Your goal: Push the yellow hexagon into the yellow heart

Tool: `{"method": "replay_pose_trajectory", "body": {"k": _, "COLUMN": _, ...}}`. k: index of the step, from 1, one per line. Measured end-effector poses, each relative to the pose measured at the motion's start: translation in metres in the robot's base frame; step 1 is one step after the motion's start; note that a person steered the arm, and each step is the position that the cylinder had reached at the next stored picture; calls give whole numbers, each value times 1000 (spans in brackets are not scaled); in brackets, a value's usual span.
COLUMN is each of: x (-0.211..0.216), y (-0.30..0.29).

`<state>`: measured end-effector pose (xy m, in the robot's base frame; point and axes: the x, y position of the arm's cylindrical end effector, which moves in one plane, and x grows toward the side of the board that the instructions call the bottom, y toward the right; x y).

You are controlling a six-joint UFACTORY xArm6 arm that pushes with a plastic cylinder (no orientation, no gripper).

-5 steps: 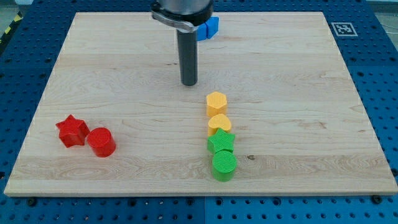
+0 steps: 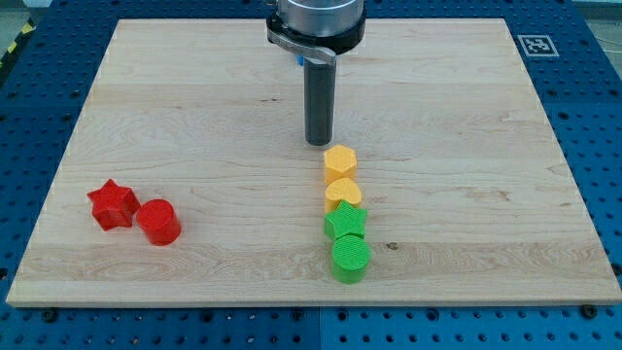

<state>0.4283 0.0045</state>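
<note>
The yellow hexagon (image 2: 339, 161) lies near the board's middle, touching the yellow heart (image 2: 342, 192) just below it. My tip (image 2: 320, 143) stands just above and slightly left of the hexagon, very close to its upper edge; I cannot tell whether it touches. Below the heart sit a green star (image 2: 345, 223) and a green cylinder (image 2: 351, 259), all in one column.
A red star (image 2: 112, 204) and a red cylinder (image 2: 157, 221) lie at the view's lower left. A blue block (image 2: 299, 58) at the top is almost hidden behind the arm. The wooden board (image 2: 486, 146) has a marker tag (image 2: 536, 44) at its top right corner.
My tip has moved to the right and slightly down, closing in on the yellow hexagon's upper edge. The arm now covers the blue block. The blocks have not moved.
</note>
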Motion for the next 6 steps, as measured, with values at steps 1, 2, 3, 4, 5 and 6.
{"method": "replay_pose_trajectory", "body": {"k": 1, "x": 13, "y": 18}}
{"method": "replay_pose_trajectory", "body": {"k": 2, "x": 15, "y": 20}}
{"method": "replay_pose_trajectory", "body": {"k": 3, "x": 34, "y": 20}}
{"method": "replay_pose_trajectory", "body": {"k": 4, "x": 34, "y": 20}}
{"method": "replay_pose_trajectory", "body": {"k": 5, "x": 31, "y": -1}}
{"method": "replay_pose_trajectory", "body": {"k": 6, "x": 34, "y": -54}}
